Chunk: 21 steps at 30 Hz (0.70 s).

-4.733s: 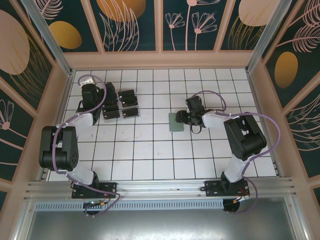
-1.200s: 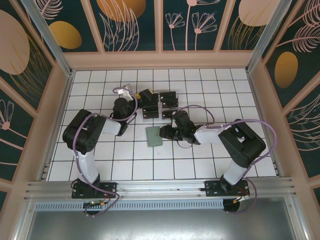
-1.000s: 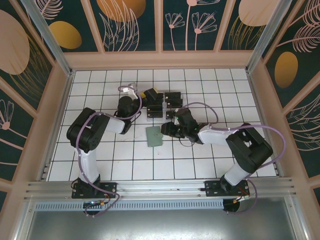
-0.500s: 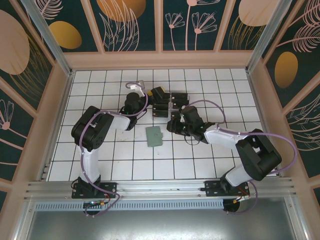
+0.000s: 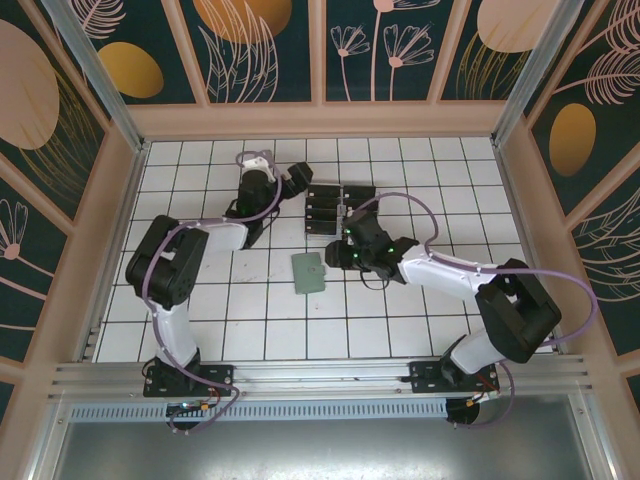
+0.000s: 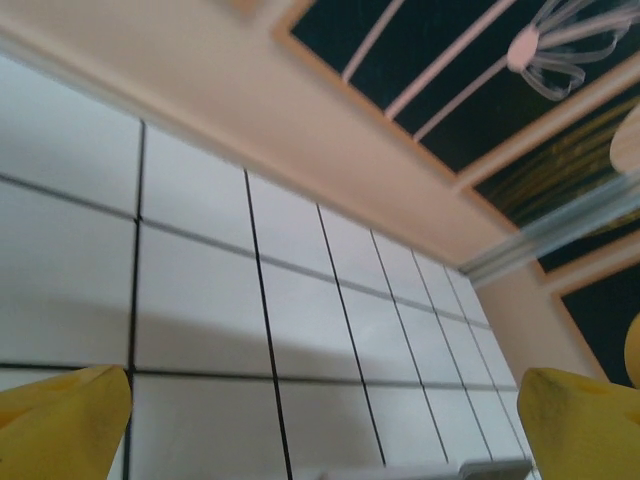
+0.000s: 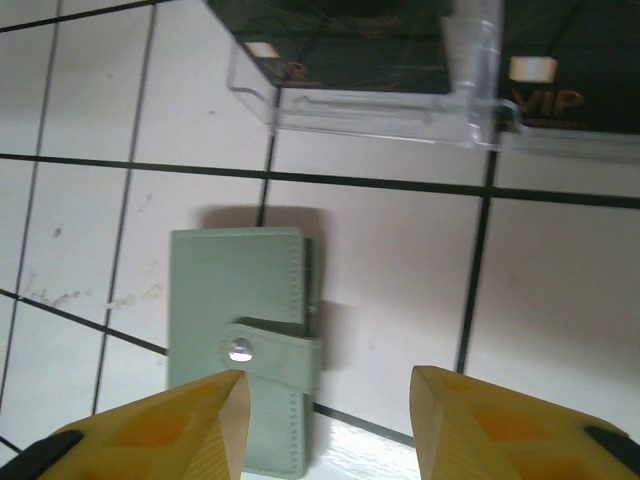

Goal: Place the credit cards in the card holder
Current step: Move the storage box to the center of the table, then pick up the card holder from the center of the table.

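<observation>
The credit cards are black and stand in a clear slotted rack at mid-table; in the right wrist view their faces show "VIP" lettering. The sage-green card holder lies flat and snapped closed, just in front of the rack. My right gripper hovers beside its right edge, open. In the right wrist view the card holder lies partly between that gripper's yellow fingertips. My left gripper is open at the rack's back-left corner, holding nothing; its fingertips frame bare tiles.
The clear rack stands about one tile beyond the card holder. A wooden wall closes off the back and both sides of the white tiled floor. The right arm stretches in from the right.
Over several seconds the rack moved from the left to the centre and the card holder shifted left and nearer. In the last half second my left gripper drew back left off the rack.
</observation>
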Available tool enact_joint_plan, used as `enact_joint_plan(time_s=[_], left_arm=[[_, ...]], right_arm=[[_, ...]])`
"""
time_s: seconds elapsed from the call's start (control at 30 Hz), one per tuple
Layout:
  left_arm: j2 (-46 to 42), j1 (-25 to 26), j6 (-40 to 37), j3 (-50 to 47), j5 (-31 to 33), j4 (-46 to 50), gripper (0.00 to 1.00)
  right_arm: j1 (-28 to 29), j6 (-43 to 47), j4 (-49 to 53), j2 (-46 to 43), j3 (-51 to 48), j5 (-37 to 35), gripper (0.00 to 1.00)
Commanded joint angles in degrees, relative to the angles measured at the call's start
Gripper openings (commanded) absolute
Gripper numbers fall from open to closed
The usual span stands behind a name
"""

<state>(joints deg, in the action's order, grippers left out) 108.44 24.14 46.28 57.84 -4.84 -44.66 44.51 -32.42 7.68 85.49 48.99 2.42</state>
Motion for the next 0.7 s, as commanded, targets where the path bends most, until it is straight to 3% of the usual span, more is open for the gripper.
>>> enact_joint_plan(time_s=[0.0,0.2,0.3,0.67], left_arm=[[-7.58,-2.43,-2.16,-1.76,4.71,3.73,0.99],[-18.81,-3.61,-6.85,-5.20,15.53,24.26,0.99],[-22.92,-3.66,-6.77,-8.24,17.95,31.91,0.99],[-36.48,-3.66,-1.28,-25.28,17.63,32.97,0.99]], right_arm=[[2.85,2.51,5.60,3.03,5.74,-5.65,0.46],[7.34,4.16,13.08,11.48,15.28,-11.14,0.46],[9.19,4.69,16.38,16.11,19.79,-13.77,0.46],[13.94,5.10,24.42,26.11,29.34,-22.07,0.44]])
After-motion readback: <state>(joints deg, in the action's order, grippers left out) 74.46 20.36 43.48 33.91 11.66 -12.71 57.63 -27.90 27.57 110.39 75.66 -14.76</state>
